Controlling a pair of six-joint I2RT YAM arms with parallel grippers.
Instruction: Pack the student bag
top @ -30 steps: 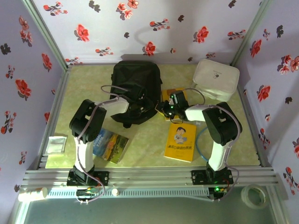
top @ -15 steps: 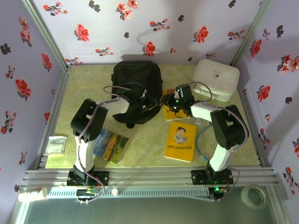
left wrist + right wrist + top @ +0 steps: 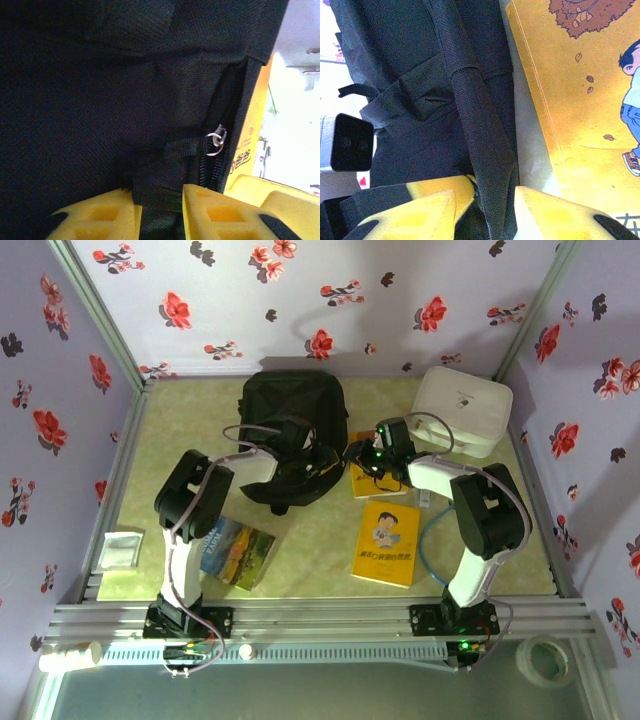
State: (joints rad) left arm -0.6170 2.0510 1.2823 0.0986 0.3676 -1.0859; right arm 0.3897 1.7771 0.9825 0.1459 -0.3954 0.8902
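Observation:
The student bag (image 3: 290, 405), a large black fabric backpack, lies at the back middle of the table. My left gripper (image 3: 305, 447) is on its lower right part; in the left wrist view its yellow fingers (image 3: 100, 212) are part open around a fold of black fabric (image 3: 157, 192) beside the zipper and its metal pull ring (image 3: 216, 140). My right gripper (image 3: 362, 455) is at the bag's right edge, where a black strap (image 3: 480, 125) runs between its yellow fingers (image 3: 547, 212), not yet pinched. A yellow book (image 3: 580, 90) lies just to the right of the strap.
A second yellow book (image 3: 388, 543) lies in front of the right arm. A colourful book (image 3: 238, 551) lies front left. A white zip case (image 3: 462, 410) stands at the back right. A yellow book (image 3: 375, 480) lies partly under the right gripper. Flowered walls close in three sides.
My right gripper has risen a little at the bag's right edge and does not yet hold the strap. The left gripper has stayed on the bag, shifting slightly.

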